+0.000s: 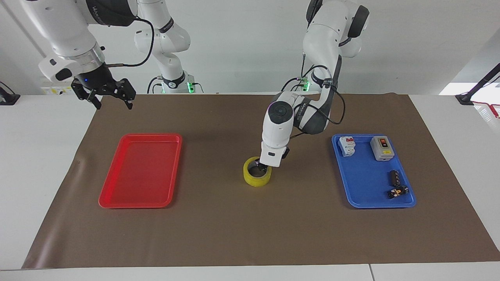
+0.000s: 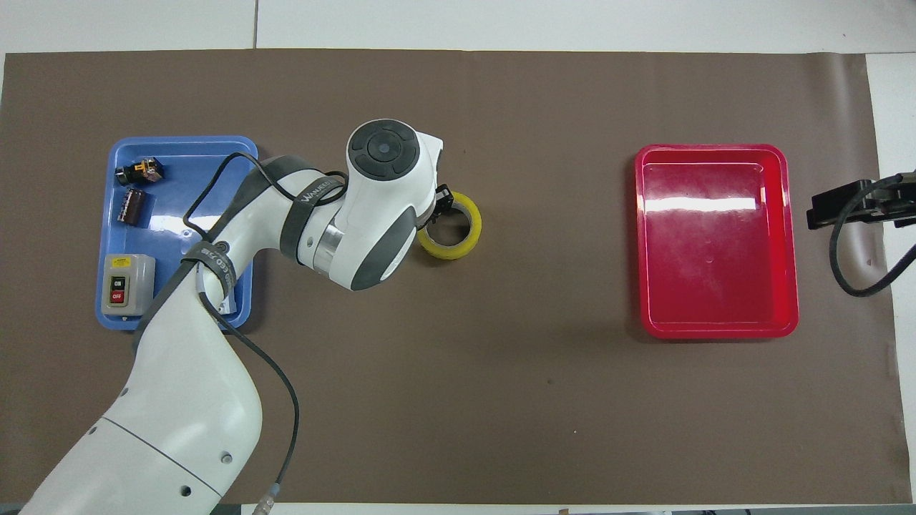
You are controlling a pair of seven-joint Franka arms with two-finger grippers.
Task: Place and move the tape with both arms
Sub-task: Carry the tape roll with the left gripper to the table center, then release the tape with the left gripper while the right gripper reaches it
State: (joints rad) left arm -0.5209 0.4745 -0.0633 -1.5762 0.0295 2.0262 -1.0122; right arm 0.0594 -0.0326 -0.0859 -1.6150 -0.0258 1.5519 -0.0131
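Observation:
The yellow tape [image 1: 257, 176] lies flat on the brown mat [image 1: 218, 226] near its middle, between the two trays; it also shows in the overhead view [image 2: 451, 227]. My left gripper [image 1: 261, 168] reaches down onto the tape's rim on the side toward the blue tray, with one finger inside the ring, and is opening to let go of the tape wall. In the overhead view its fingertips [image 2: 442, 202] show at the rim under the wrist. My right gripper [image 1: 113, 104] is open and empty, waiting in the air over the mat's edge at the right arm's end.
A red tray [image 1: 140, 171] lies empty toward the right arm's end. A blue tray [image 1: 371, 175] toward the left arm's end holds a grey switch box [image 1: 381, 148], a white breaker [image 1: 347, 145] and two small dark parts [image 1: 395, 177]. The bases of my two arms stand at the back.

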